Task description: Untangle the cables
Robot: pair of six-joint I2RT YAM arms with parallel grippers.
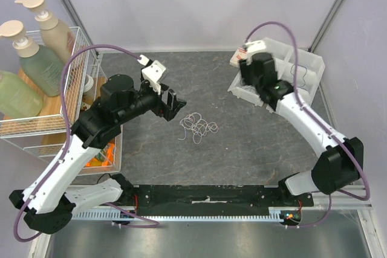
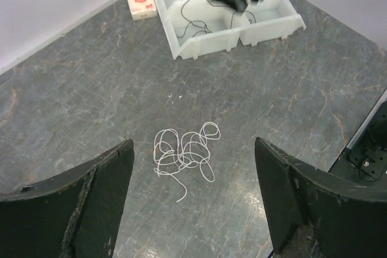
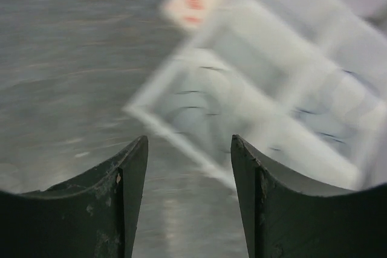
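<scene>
Snagging risk: the released, empty left gripper [image 1: 174, 102] could pinch several loops of the white cable [image 2: 184, 152], tightening knots; right gripper [image 3: 188, 140] likewise released, empty.

White cable [image 2: 184, 152]: thin; one tangled bunch of small overlapping loops, one loose end trailing out; lies flat on the grey table [image 2: 91, 89].
Black cable [image 2: 184, 10]: thin, loosely curled; lies inside one compartment of the white bin [image 2: 205, 43].

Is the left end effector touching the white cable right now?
Apart. The left wrist view shows the white cable lying ahead of the left end effector, with bare table between it and both open fingers.
</scene>
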